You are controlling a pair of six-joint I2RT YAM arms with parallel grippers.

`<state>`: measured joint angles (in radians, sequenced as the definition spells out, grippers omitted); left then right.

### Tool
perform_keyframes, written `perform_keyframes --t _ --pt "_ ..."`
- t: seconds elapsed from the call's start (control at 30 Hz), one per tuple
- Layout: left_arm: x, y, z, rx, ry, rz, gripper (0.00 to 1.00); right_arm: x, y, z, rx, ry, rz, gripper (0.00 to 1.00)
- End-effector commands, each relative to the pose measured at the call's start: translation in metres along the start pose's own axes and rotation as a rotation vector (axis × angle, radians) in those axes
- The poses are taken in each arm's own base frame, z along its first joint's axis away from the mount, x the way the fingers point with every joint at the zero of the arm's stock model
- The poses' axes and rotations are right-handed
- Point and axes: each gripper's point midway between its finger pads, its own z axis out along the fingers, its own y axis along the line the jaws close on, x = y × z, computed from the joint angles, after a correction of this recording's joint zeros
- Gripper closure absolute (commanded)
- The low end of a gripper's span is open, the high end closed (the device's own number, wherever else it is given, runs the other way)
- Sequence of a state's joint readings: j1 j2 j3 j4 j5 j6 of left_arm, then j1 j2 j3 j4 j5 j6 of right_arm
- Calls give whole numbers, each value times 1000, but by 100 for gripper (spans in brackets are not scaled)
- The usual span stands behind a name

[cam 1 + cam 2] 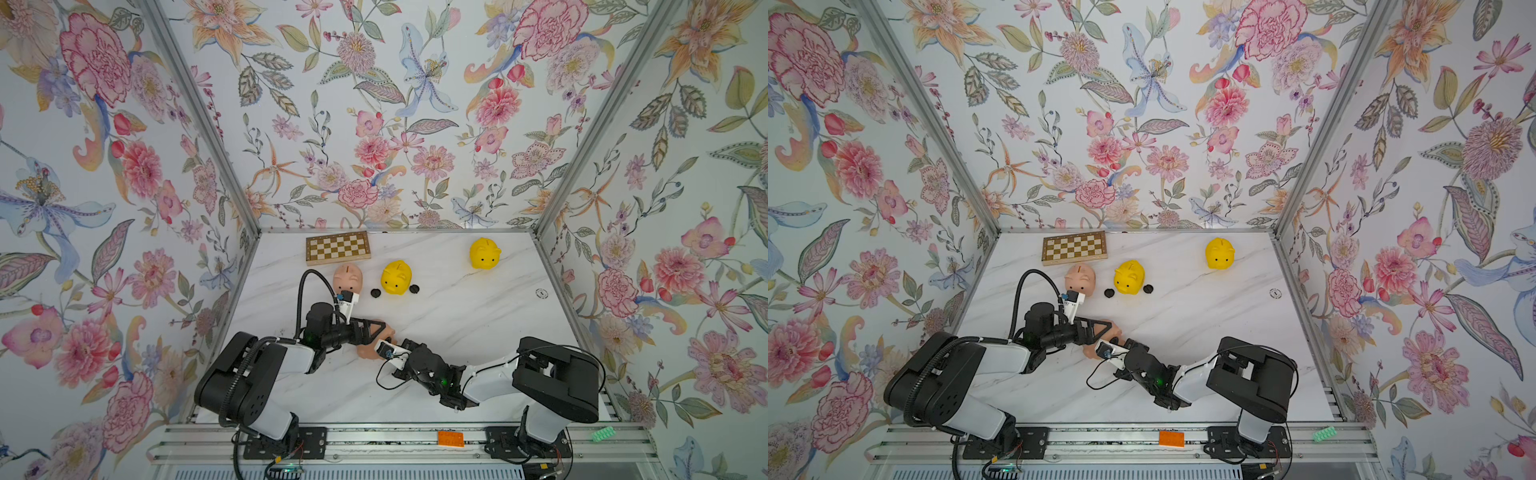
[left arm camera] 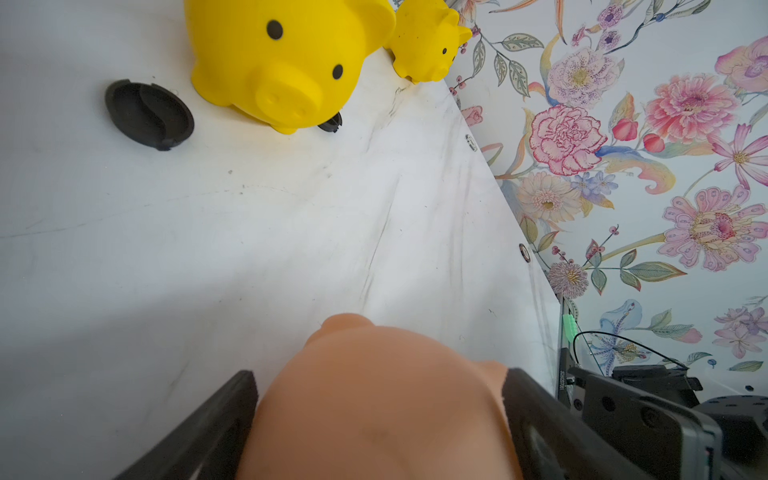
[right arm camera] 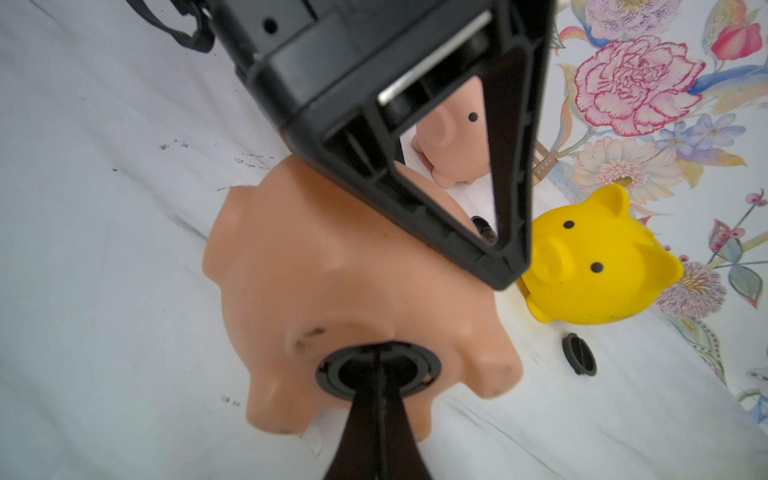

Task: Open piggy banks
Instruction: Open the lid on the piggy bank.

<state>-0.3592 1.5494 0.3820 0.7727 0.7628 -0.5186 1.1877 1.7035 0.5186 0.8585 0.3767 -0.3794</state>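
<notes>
One pink pig [image 3: 332, 270] lies sideways at lower centre — left gripper [image 2: 380, 376] with wide jaws clamping its body, right gripper [image 3: 380, 359] with narrow jaws pinching its black plug [image 3: 417, 370].

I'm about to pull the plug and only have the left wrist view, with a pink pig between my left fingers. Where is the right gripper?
Observer: The right gripper is shut on the plug in the held pig's belly.
Operator: Is the plug out yet?
Observer: No. In the right wrist view its rim looks seated against the belly.
Operator: Are there any pigs I can't see?
Observer: One more pink pig stands upright next to the chessboard.
</notes>
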Motion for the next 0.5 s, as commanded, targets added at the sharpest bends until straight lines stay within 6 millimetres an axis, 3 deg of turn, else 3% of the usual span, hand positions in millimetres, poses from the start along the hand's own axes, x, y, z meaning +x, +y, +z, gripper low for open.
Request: perform_keyframes --t 0.0,0.47 --pt "33 36 -3 -137 80 -82 6 3 3 -5 16 0 -47 100" --pt "33 36 -2 -134 80 -86 6 6 -3 -12 24 -25 40 100"
